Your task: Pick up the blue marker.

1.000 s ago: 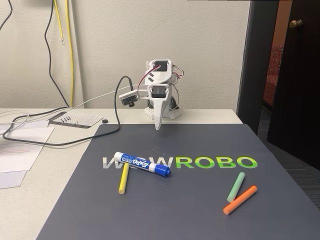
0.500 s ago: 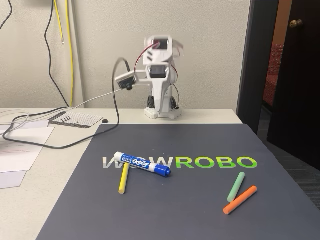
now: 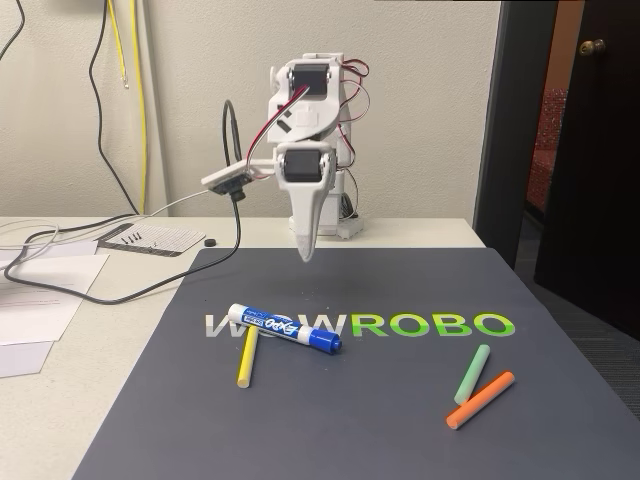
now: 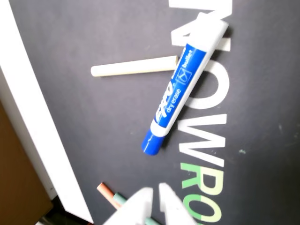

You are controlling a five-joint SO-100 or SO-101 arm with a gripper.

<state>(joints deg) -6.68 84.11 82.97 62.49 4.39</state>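
Blue marker (image 3: 284,329) just left of the mat's (image 3: 400,420) centre: light, rigid, slick, best gripped mid-barrel; claw (image 3: 306,252) aloft, nearly closed, empty.

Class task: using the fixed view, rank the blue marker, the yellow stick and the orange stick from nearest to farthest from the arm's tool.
1. Blue marker: below the tool, lying over the mat's lettering.
2. Yellow stick: lower left, its top end tucked under the marker.
3. Orange stick: far lower right, beside the green stick.

Your blue marker (image 3: 284,328) lies mid-mat (image 3: 400,400) across the yellow stick (image 3: 245,366); two sticks (image 3: 478,388) sit touching near the mat's right edge.
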